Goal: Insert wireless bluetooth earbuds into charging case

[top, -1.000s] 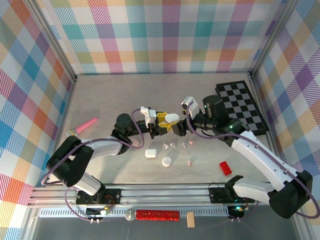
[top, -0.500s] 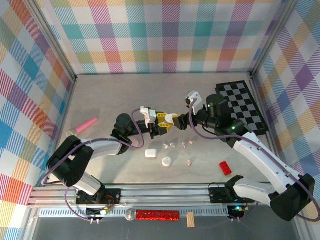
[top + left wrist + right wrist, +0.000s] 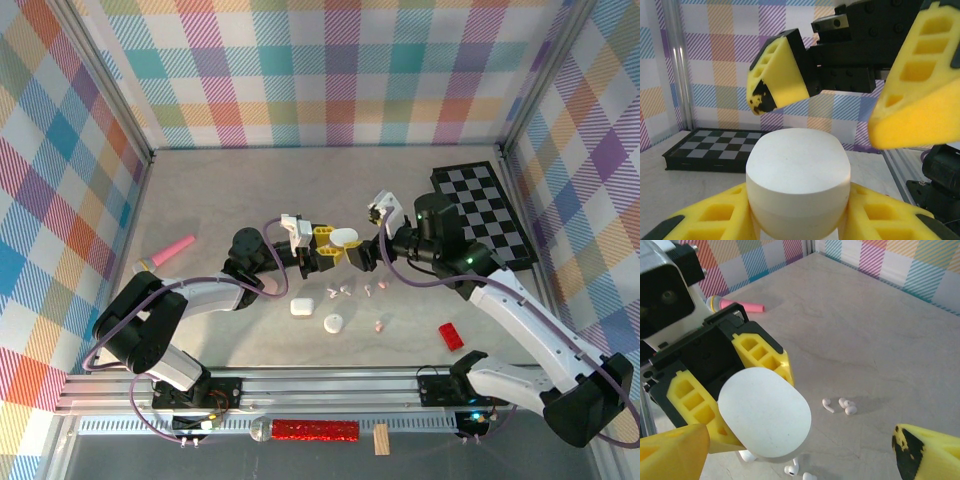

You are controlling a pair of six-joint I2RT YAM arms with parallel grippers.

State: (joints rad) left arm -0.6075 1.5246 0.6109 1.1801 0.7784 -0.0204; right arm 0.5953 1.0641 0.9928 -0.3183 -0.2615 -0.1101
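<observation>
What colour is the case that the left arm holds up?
White, a smooth pebble shape; the case shows best in the left wrist view.

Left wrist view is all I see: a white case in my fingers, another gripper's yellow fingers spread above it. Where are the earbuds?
Observer: The earbuds lie loose on the table, nearer the arm bases than the case.
Operator: Is the right gripper carrying one?
Observer: No. The right gripper is open and empty, its fingers on either side of the case without touching it.
Operator: Any other cases?
Observer: Two white ones on the table beside the earbuds: a squarish case and a round case.
</observation>
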